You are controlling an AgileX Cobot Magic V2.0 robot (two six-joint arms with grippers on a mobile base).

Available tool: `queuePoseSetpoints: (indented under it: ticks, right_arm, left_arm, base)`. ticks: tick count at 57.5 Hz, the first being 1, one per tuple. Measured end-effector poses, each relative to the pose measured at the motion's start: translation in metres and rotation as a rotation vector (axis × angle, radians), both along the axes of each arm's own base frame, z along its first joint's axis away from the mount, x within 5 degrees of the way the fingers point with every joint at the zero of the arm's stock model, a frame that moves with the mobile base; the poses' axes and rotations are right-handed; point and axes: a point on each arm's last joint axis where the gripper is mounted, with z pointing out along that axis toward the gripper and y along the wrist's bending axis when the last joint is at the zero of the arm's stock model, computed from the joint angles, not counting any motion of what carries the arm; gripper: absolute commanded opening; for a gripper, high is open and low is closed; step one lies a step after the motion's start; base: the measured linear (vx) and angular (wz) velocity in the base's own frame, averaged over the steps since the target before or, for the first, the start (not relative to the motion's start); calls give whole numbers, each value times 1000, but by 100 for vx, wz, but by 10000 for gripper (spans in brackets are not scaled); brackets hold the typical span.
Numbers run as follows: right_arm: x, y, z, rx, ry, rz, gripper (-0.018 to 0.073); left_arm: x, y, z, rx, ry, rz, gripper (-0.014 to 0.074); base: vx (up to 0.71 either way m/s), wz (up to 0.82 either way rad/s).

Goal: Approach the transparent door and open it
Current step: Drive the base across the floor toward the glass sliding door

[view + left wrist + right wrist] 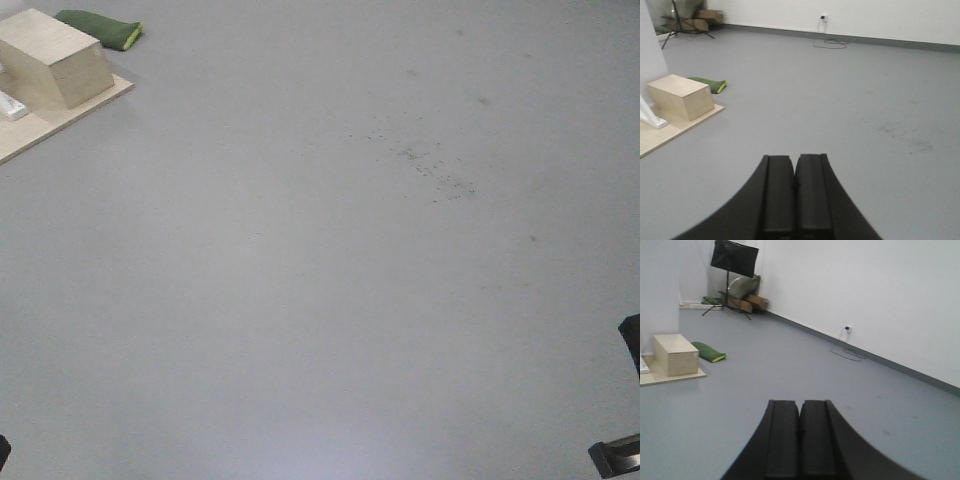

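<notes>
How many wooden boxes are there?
1. The wooden box sits on a flat board at the left, near the green cushion. Others may be out of view.

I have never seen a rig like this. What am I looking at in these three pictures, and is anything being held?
This is a two-armed robot on a mobile base. One camera looks forward and down at grey floor. The other two sit on the wrists; the black shape at the bottom of each is that arm's hand: the left hand and the right hand. Both are shut tight, holding nothing. To the left, a pale wooden box stands on a flat wooden board, a green bag lying beside it. No glass door shows in any view.
</notes>
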Motion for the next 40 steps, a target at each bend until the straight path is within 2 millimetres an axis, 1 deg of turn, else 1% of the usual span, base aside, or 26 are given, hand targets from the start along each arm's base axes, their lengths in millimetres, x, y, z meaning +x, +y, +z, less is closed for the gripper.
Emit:
queuePoseSetpoints:
  ticks: [40]
  right_arm:
    - [0, 0, 0, 0, 0, 0, 2]
  left_arm:
    - [0, 0, 0, 0, 0, 0, 4]
  base:
    - [46, 42]
